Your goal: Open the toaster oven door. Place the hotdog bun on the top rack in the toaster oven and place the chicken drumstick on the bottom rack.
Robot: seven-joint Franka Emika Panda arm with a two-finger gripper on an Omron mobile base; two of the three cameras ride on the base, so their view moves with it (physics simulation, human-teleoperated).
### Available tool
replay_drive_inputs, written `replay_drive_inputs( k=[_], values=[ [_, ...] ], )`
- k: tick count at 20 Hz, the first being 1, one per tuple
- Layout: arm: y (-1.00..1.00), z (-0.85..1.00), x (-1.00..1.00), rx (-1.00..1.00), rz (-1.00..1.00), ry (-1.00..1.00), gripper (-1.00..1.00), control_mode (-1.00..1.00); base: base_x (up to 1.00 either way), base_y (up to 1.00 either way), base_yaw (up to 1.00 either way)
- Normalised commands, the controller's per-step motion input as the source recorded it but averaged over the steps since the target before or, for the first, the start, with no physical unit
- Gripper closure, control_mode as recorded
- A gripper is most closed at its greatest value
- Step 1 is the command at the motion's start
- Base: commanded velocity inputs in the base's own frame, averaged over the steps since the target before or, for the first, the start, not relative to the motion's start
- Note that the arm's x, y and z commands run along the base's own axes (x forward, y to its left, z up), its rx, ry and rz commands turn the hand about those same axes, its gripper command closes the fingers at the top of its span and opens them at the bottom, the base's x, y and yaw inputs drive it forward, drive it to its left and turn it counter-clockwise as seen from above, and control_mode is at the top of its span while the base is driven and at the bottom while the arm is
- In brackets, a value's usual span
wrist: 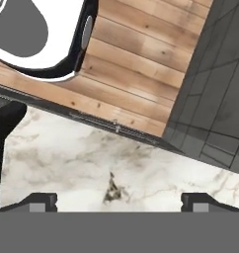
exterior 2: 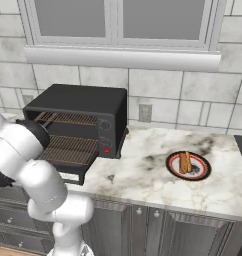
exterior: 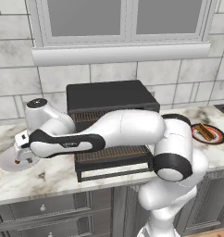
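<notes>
The black toaster oven (exterior 2: 78,107) stands on the counter with its door (exterior 2: 68,172) folded down flat. Inside, the top rack (exterior 2: 68,119) and the bottom rack (exterior 2: 73,149) are both bare. The hotdog bun (exterior 2: 185,162) lies on a red-rimmed plate (exterior 2: 202,172) to the oven's right. My arm crosses in front of the oven, and my gripper (exterior: 21,150) hangs at the far left over a grey plate (exterior: 3,165). A small reddish-brown piece there looks like the chicken drumstick (exterior: 17,162). In the hand view the gripper (wrist: 119,202) is open over bare marble, nothing between its fingertips.
The counter's front edge (wrist: 116,127) runs close below the hand, with wood floor and dark cabinet fronts (wrist: 215,99) beyond. The open door's dark corner (wrist: 3,143) sits beside the gripper. A tiled wall and window sill stand behind the oven.
</notes>
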Motion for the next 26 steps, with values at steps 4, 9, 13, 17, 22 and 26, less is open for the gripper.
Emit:
replay_drive_inputs(
  k=[4, 9, 13, 17, 22, 26],
  values=[
    [0.56, -0.36, 0.24, 0.00, -0.10, 0.00, -1.00, -1.00, 0.00, 0.00, 0.00],
    [0.37, -0.31, 0.37, 0.00, -0.15, -0.01, -1.00, -1.00, 0.00, 0.00, 0.00],
    [0.26, -0.08, 0.44, 0.00, -0.14, 0.00, -1.00, -1.00, 0.00, 0.00, 0.00],
    [0.11, -0.22, 0.31, 0.00, -0.04, 0.07, -1.00, -1.00, 0.00, 0.00, 0.00],
    [0.00, -0.39, 0.34, -0.01, 0.00, 0.05, -1.00, -1.00, 0.00, 0.00, 0.00],
    [0.00, -0.44, 0.52, 0.00, 0.00, 0.00, -1.00, -1.00, 0.00, 0.00, 0.00]
  ],
)
